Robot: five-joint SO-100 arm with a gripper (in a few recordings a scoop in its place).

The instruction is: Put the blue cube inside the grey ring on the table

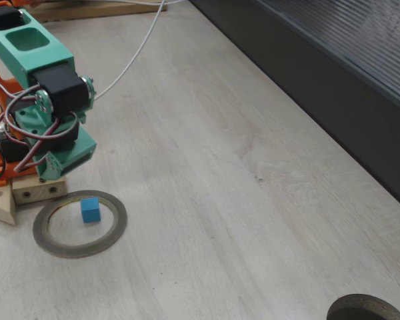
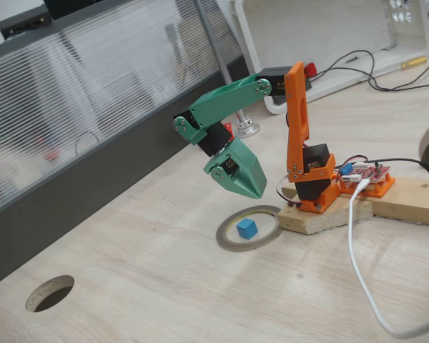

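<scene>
The blue cube (image 1: 90, 209) (image 2: 247, 229) rests flat on the table (image 1: 227, 200) (image 2: 164, 286), inside the grey ring (image 1: 113, 233) (image 2: 226, 241) and touching nothing. In the overhead view it sits apart from the ring's rim, nearer the side closest to the arm's base. My green gripper (image 1: 53, 175) (image 2: 257, 194) hangs above the ring's edge nearest the arm's base, clear of the cube. Its jaws are closed together into one point and hold nothing.
The arm stands on a wooden block (image 1: 37, 191) (image 2: 322, 218) right beside the ring. A dark ribbed panel (image 1: 340, 87) (image 2: 93, 128) walls one side of the table. A round dark hole (image 1: 367, 309) (image 2: 50, 293) lies far from the ring. A white cable (image 1: 141, 47) (image 2: 357, 264) trails across the table.
</scene>
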